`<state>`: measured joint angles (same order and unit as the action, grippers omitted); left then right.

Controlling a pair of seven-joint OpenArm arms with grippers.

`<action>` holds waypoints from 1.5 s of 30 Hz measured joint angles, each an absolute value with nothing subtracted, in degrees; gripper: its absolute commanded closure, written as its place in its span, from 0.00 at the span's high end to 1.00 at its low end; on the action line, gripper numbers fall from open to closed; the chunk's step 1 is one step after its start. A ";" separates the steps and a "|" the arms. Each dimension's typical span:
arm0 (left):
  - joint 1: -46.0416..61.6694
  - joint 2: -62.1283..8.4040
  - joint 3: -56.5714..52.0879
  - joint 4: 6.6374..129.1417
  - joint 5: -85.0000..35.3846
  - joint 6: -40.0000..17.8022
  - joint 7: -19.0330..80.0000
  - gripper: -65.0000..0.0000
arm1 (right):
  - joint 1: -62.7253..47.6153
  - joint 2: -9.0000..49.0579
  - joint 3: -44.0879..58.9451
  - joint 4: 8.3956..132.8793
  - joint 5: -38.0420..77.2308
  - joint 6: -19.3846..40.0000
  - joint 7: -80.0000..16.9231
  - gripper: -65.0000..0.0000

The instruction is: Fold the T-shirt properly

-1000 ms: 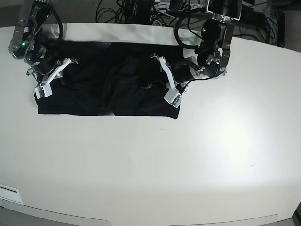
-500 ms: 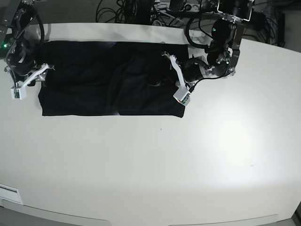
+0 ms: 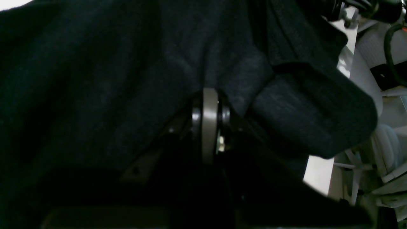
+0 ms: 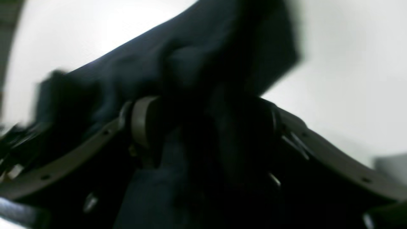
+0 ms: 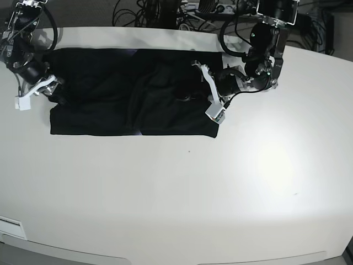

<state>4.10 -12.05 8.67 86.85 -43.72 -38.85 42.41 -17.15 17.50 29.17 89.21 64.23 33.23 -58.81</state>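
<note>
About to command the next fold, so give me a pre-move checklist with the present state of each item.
1. Left gripper shut on the T-shirt: ok, jaws closed with black cloth bunched at the tip.
2. Right gripper released: ok, jaws stand wide apart.
3. Right gripper free of the cloth: cannot tell, cloth fills the space between the blurred jaws.
4. T-shirt lying flat: not ok, wrinkles run through its middle.
5. T-shirt fully on the table: not ok, the left gripper holds part of it up.
</note>
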 measured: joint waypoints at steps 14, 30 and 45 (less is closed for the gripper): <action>4.05 -12.27 8.60 86.83 -45.69 -40.18 43.29 0.00 | -14.68 14.72 28.86 88.64 65.76 37.54 -63.86 0.00; 0.84 -14.22 -0.23 86.50 -53.67 -39.66 49.54 0.43 | -11.38 25.23 29.04 101.21 39.16 27.24 -64.23 0.00; 0.95 -17.50 -0.36 86.46 -55.11 -39.66 49.52 0.43 | -11.27 27.07 28.97 116.20 56.21 23.75 -65.52 0.00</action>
<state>0.95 -17.50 -0.36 86.46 -55.11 -39.66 49.52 -11.27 27.07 28.97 116.20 56.21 23.75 -65.52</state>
